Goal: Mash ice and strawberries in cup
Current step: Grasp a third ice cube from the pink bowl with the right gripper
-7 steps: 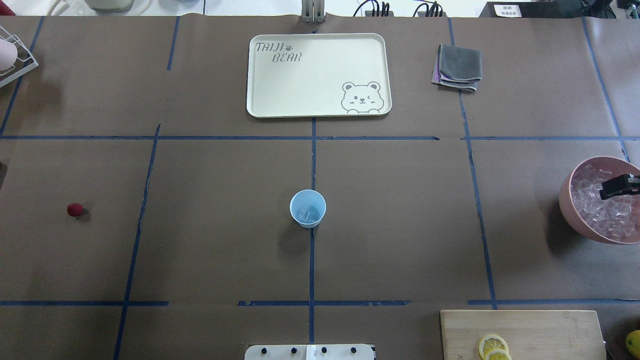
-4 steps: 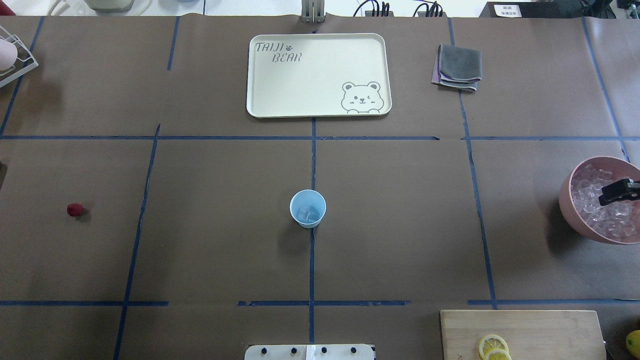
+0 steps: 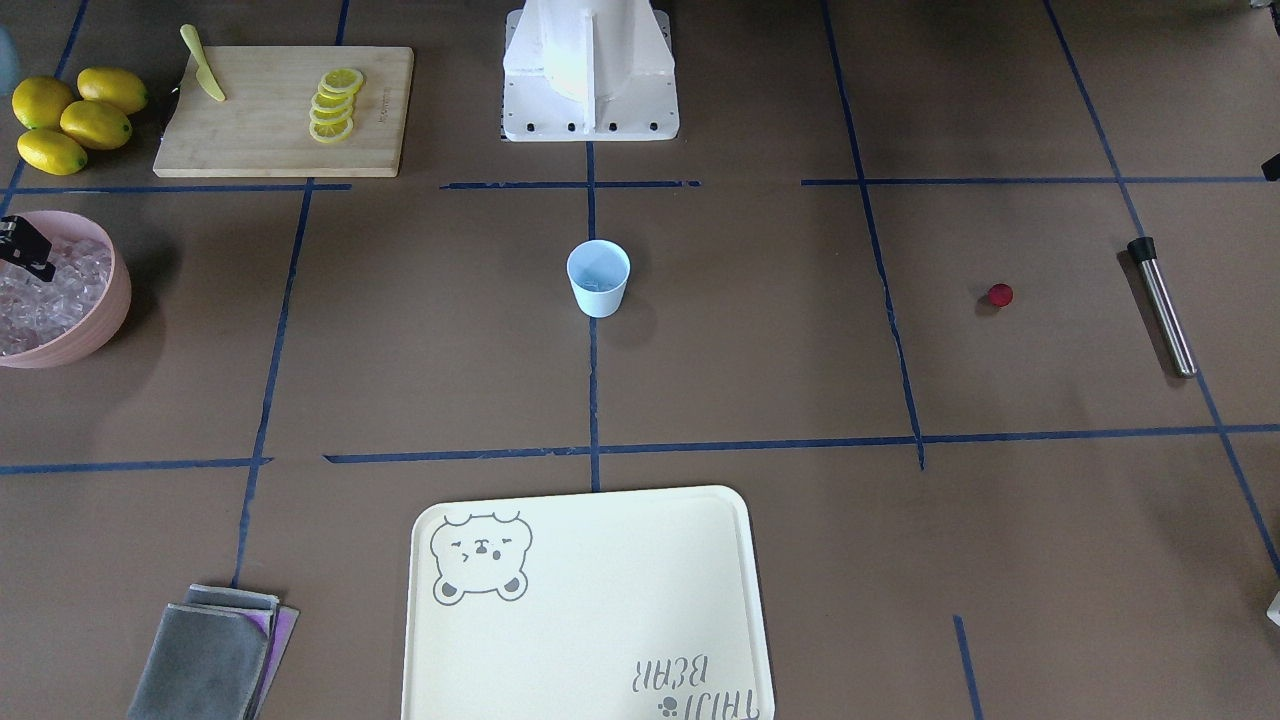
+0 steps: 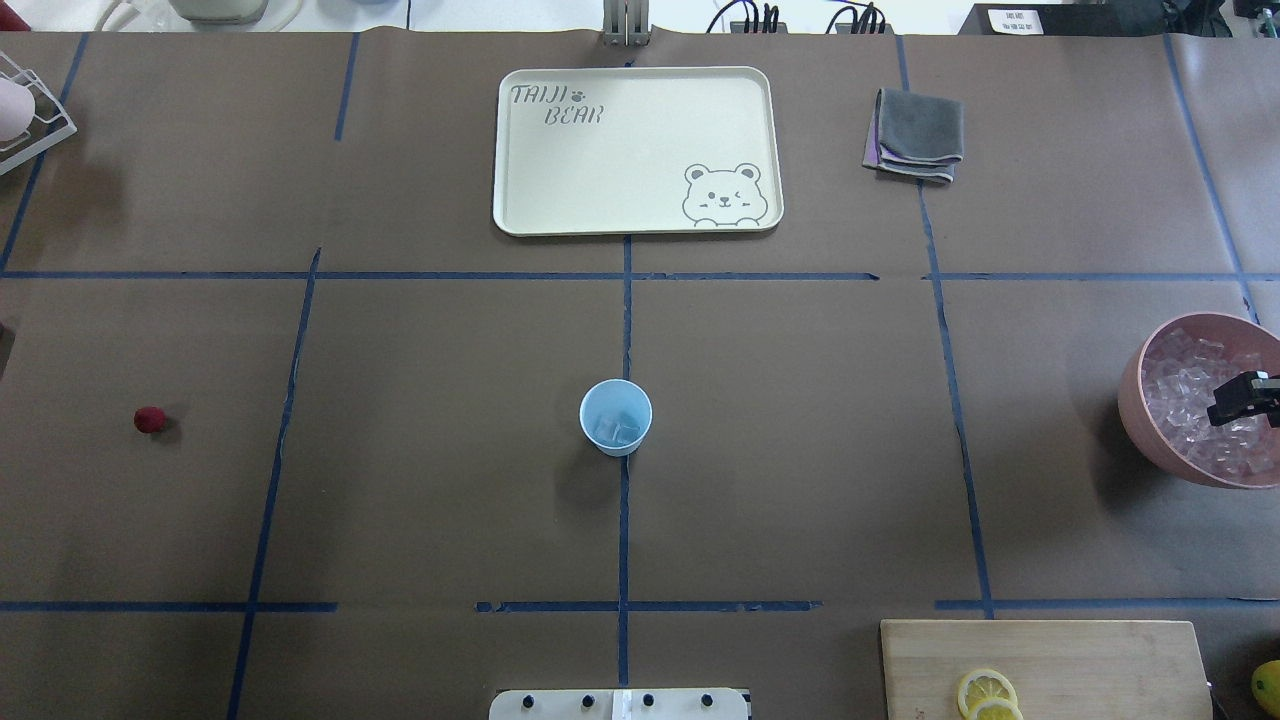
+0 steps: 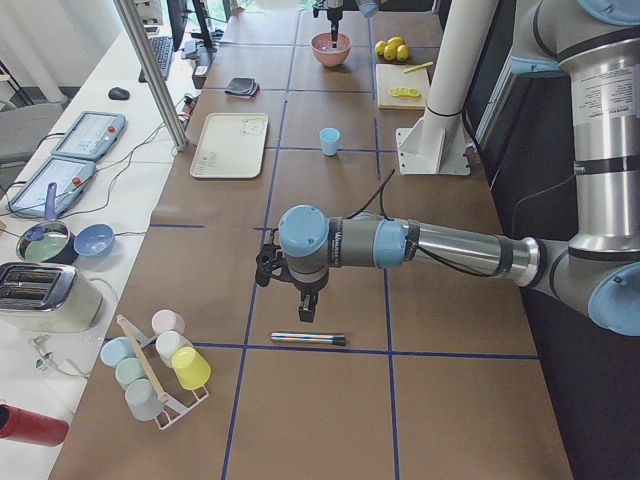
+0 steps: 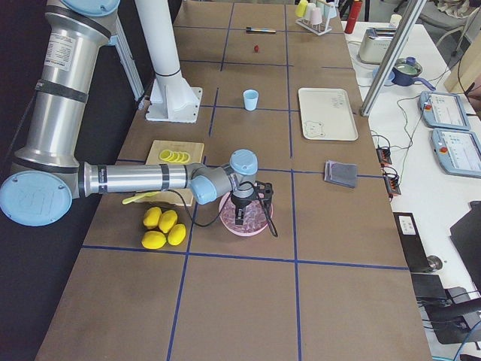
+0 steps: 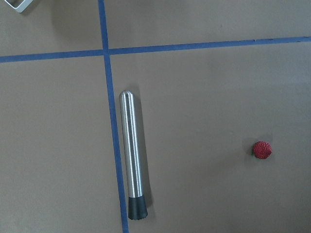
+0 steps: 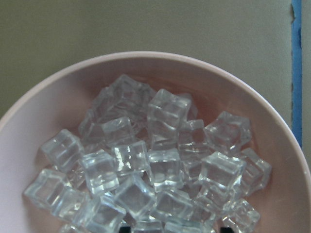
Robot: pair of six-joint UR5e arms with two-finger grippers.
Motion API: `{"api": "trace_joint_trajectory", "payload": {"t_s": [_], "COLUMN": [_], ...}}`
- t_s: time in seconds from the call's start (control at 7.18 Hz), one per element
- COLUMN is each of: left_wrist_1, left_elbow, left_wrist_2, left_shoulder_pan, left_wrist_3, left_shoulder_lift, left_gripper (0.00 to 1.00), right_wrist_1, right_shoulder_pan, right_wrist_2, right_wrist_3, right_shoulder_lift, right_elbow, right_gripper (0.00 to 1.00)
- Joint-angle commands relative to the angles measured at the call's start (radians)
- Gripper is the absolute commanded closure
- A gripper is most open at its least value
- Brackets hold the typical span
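The pale-blue cup (image 4: 615,418) stands upright at the table's middle, also in the front view (image 3: 598,278), with a few ice cubes (image 4: 617,430) in it. The dark-red strawberry (image 4: 149,420) lies on the table far to the left, and shows in the left wrist view (image 7: 262,150). My right gripper (image 4: 1240,398) hangs over the pink bowl (image 4: 1135,400) full of ice (image 8: 160,165); its dark fingertips (image 8: 125,228) stand wide apart, open and empty. My left gripper (image 5: 305,305) hovers above a steel muddler (image 7: 132,155); I cannot tell if it is open.
A cream bear tray (image 4: 520,150) and a folded grey cloth (image 4: 915,135) lie at the far side. A cutting board (image 3: 270,140) with lemon slices (image 3: 335,105) and a knife, and whole lemons (image 3: 70,120), are beside the bowl. A cup rack (image 5: 155,375) stands past the muddler.
My right gripper has shifted over the ice bowl a little nearer the robot. The cup and strawberry have not moved.
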Motion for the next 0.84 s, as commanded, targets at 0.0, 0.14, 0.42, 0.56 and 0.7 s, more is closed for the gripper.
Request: {"api": "trace_joint_trajectory", "payload": {"t_s": [0.0, 0.14, 0.42, 0.56, 0.7], "left_wrist_1": [0.0, 0.0, -0.002, 0.0, -0.002], "left_elbow": [0.0, 0.0, 0.0, 0.0, 0.0], "left_wrist_2": [0.0, 0.0, 0.0, 0.0, 0.0], "left_shoulder_pan": [0.0, 0.0, 0.0, 0.0, 0.0], "left_wrist_3": [0.0, 0.0, 0.0, 0.0, 0.0], "left_shoulder_lift": [0.0, 0.0, 0.0, 0.0, 0.0], "left_gripper": [0.0, 0.0, 0.0, 0.0, 0.0], "right_wrist_1": [0.001, 0.001, -0.005, -0.013, -0.013], "right_shoulder_pan": [0.001, 0.002, 0.054, 0.068, 0.065], "right_wrist_2": [-0.001, -0.007, -0.004, -0.003, -0.001], "right_wrist_3": [-0.009, -0.012, -0.012, 0.004, 0.094], "right_shoulder_lift": [0.004, 0.002, -0.022, -0.013, 0.022], "right_elbow": [0.003, 0.009, 0.137, 0.205, 0.225], "right_gripper": [0.92, 0.99, 1.0, 1.0, 1.0]}}
